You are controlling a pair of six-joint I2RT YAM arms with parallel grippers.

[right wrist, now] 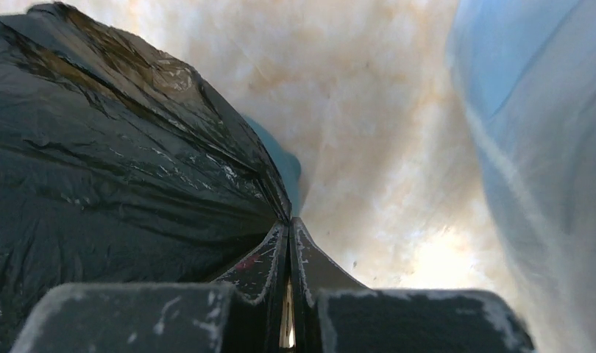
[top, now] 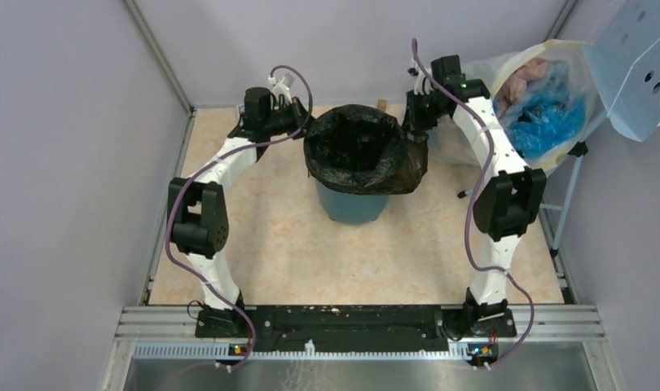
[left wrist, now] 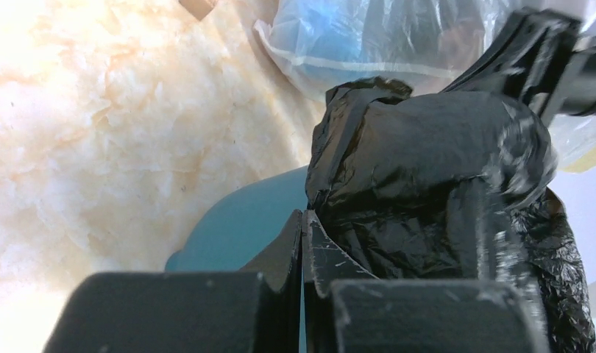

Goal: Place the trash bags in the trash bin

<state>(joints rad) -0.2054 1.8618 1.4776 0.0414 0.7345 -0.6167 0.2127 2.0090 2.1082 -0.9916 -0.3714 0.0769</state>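
overhead, black bag [top: 355, 147] draped over bin [top: 351, 205]

Soft, even light keeps the top view sharp. The left wrist view overexposes the table [left wrist: 74, 147] at left and blurs the trash bag [left wrist: 427, 147]; glossy sheen streaks it in the right wrist view.

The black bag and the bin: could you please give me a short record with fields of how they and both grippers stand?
black bag: spread open over the top of the bin, mouth up
bin: upright on the table, rim hidden by the bag
left gripper: shut, pinching the bag's left edge
right gripper: shut, pinching the bag's right edge
nearby: whitish sack with blue contents, to the right of the bin
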